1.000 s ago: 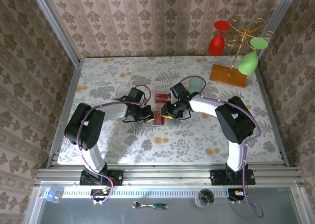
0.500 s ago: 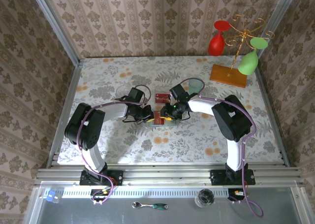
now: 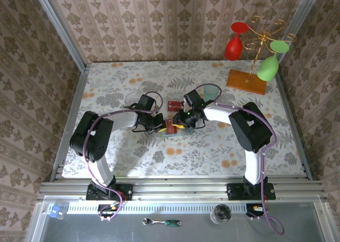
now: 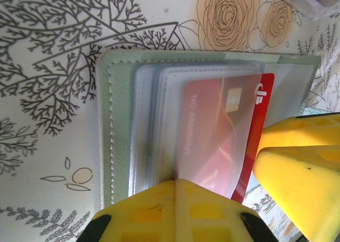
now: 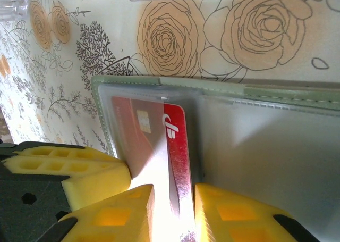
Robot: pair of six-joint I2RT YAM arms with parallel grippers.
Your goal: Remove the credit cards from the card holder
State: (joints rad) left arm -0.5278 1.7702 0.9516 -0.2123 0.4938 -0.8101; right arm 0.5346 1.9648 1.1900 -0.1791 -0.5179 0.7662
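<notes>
1. Resting on the left side of the card holder, the left gripper is sitting fully closed.
2. The card holder is lying open on the floral table, between the two grippers.
3. A red credit card is protruding from its clear sleeve.
4. The right gripper is straddling that card's exposed edge, jaws slightly apart, one finger showing a gap.

Red card, sage-grn holder

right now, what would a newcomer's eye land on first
The red card half out of the green card holder mid-table, with the left hand on the holder and the right hand straddling the card. Then the red glass and green glass hanging far right.
</notes>
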